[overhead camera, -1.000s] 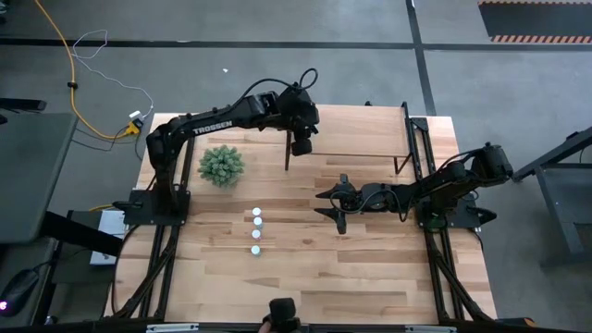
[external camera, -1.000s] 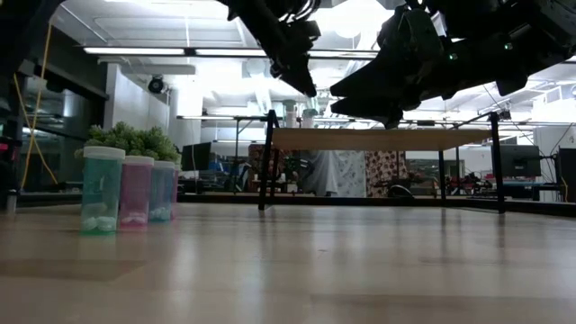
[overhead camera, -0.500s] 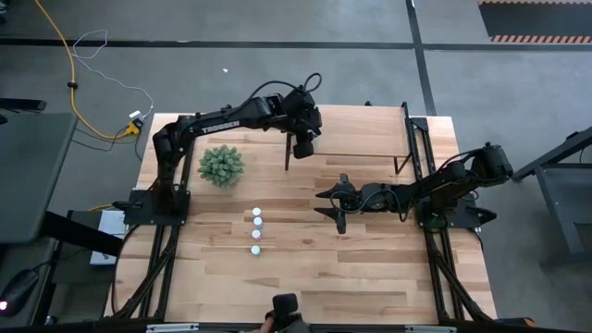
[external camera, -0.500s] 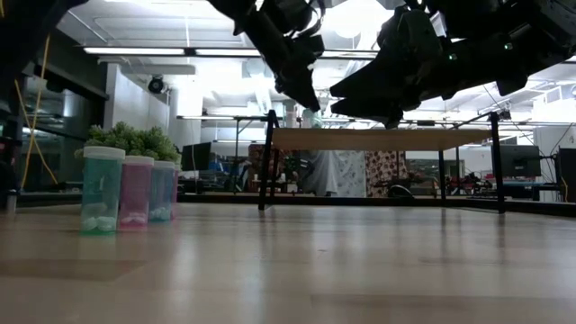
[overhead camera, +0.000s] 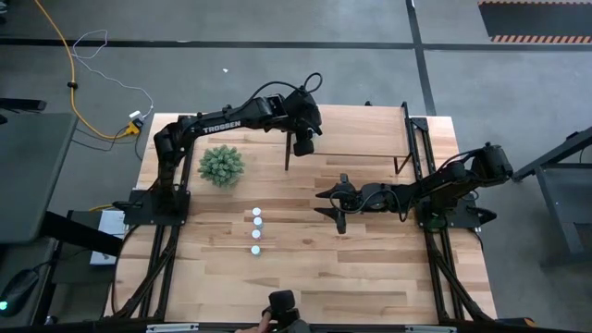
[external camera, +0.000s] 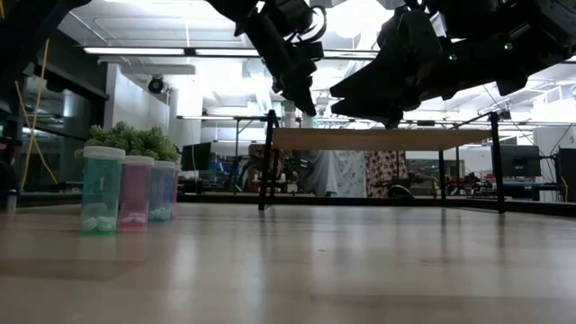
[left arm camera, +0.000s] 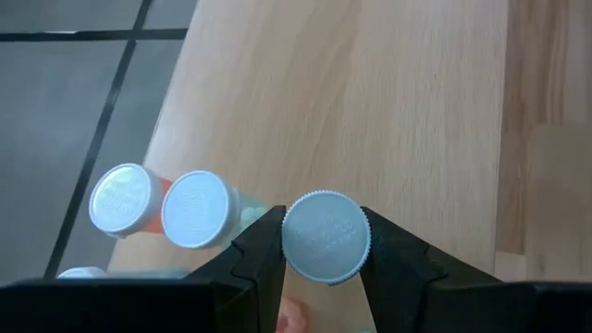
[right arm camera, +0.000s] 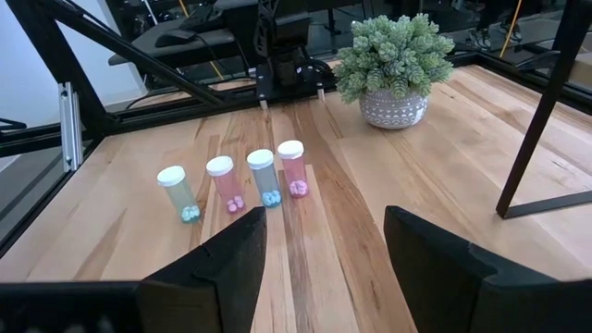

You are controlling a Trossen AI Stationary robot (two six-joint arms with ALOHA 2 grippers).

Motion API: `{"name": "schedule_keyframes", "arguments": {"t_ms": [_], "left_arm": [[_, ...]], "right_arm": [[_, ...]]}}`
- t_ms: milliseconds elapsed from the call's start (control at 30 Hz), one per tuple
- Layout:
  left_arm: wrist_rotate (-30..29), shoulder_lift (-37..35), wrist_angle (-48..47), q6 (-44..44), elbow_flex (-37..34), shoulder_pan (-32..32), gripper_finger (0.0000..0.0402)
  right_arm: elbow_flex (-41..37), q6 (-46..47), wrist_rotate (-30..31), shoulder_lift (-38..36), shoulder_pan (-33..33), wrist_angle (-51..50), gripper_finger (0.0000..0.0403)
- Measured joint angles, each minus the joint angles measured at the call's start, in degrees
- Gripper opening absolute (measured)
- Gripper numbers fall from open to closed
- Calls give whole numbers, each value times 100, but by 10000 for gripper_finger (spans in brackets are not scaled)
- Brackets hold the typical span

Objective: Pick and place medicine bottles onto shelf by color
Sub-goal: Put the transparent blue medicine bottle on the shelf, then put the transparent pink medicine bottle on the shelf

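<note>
White-capped bottle (left arm camera: pixel 325 237) lower over shelf (left arm camera: pixel 370 111)

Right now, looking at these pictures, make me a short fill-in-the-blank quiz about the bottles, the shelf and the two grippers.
1. The left gripper is shut on a medicine bottle above the ____.
2. On the table, ____ bottles stand in a row.
3. The right gripper has its jaws ____.
4. The potted ____ stands on the table behind the row.

Missing words: shelf; four; open; plant
</note>
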Motion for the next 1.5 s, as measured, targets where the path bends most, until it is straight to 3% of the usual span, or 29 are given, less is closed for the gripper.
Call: {"name": "schedule_keyframes", "arguments": {"t_ms": [200, 733, 1500], "left_arm": [[-2, 0, 0, 0, 0, -4, 116], [-42, -33, 131, 46, 0, -22, 180], [-223, -497, 411, 42, 4, -67, 184]], "right_arm": [[0, 0, 2, 0, 1, -2, 211], [0, 0, 2, 0, -1, -28, 211], [0, -2, 2, 0, 1, -81, 211]]}}
